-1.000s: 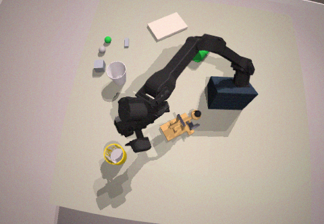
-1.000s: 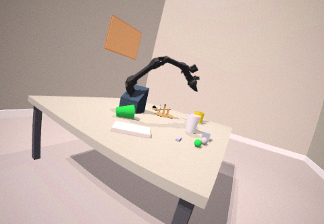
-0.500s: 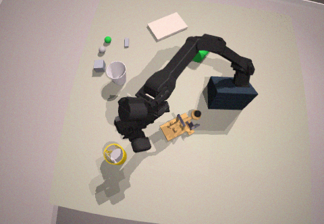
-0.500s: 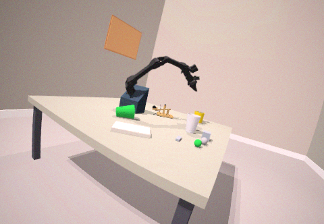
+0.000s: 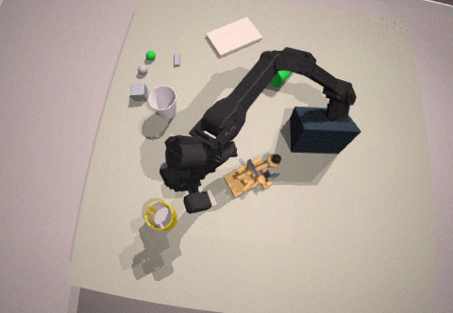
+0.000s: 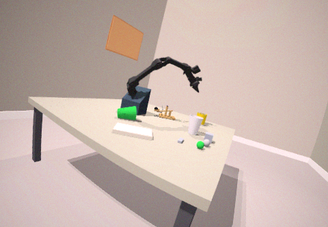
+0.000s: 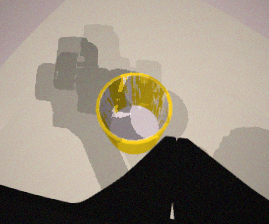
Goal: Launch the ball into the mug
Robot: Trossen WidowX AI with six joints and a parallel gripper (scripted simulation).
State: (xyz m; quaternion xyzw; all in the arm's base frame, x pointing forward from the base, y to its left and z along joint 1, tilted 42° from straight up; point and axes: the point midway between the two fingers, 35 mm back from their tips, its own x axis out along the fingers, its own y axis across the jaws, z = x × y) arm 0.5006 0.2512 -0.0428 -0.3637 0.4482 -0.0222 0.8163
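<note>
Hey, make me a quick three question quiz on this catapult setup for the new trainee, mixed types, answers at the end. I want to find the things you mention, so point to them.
1. True or false: the green cup [image 5: 279, 79] [image 6: 127, 113] lies on its side.

2. Multiple choice: what sits in the cup of the catapult [image 5: 236, 184] [image 6: 167, 117]?
A) a green ball
B) a black ball [image 5: 275, 158] [image 6: 156, 108]
C) a gray cube

3. Fill in the blank: the tips of the tool [image 6: 197, 91] [image 7: 176, 138] are ______, with nothing held between them.

Key: 1. True; 2. B; 3. together (shut)
</note>
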